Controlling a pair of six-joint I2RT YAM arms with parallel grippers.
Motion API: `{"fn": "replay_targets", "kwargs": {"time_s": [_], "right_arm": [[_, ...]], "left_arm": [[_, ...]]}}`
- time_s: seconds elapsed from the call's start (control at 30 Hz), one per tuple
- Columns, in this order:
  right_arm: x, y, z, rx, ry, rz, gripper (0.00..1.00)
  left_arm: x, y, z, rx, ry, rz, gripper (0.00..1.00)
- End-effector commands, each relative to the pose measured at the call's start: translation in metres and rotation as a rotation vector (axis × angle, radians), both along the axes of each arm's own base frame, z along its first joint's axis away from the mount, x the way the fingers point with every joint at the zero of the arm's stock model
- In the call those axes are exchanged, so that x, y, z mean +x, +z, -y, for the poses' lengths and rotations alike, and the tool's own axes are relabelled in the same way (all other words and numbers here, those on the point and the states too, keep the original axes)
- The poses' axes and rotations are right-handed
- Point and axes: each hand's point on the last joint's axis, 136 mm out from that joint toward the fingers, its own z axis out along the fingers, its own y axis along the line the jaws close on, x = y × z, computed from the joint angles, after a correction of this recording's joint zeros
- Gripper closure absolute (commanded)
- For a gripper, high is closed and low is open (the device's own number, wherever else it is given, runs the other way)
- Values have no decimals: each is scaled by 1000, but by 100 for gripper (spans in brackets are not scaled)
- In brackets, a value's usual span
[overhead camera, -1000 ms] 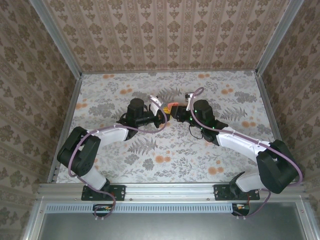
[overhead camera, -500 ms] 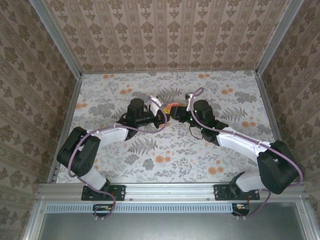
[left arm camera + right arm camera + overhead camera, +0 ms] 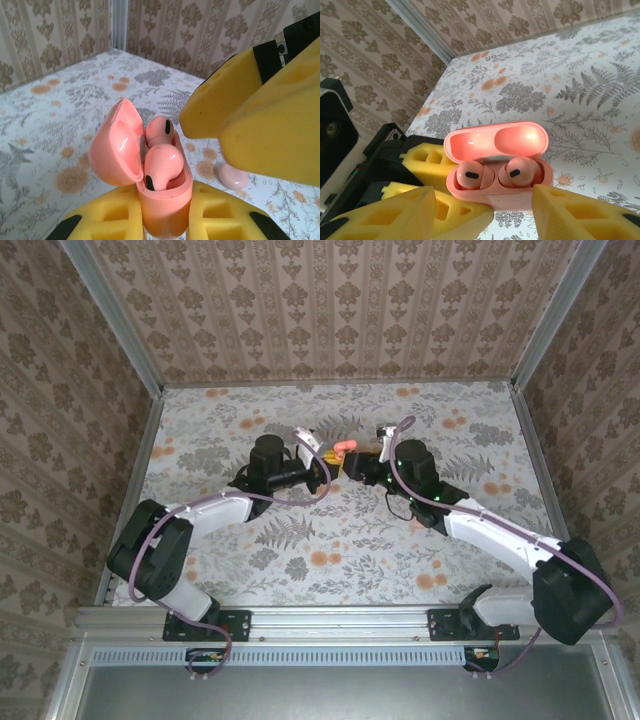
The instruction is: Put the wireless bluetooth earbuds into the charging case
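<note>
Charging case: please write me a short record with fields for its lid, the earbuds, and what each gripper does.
case: charging case, upright between yellow pads
lid: lid open, hinged back
earbuds: earbuds, two, both sitting in the case
left gripper: left gripper shut on the case
right gripper: right gripper open, fingers close to the case
nearby: pale-pink disc lying on the table
</note>
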Motion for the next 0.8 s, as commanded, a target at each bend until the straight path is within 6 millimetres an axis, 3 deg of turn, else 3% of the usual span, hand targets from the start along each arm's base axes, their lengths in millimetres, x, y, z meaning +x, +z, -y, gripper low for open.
{"fn": "replay_targets", "kwargs": {"time_s": [0.0,0.17,0.4,0.63,0.77], "right_arm": [[-8,31,8,-16,28,91,43],[-21,48,26,-39,41,174,35],[-48,70,57,-83,83,353,14],[-79,60,43,-188,397,446,10],[-83,45,40,-300,477,534,10]], "left_arm": [[-11,37,3,-67,-87,105,84],[-27,45,4,-85,-202,112,84],[-50,52,5,-68,-355,147,84],[-64,56,2,-45,-428,196,84],[-71,57,1,-24,-457,227,84]]}}
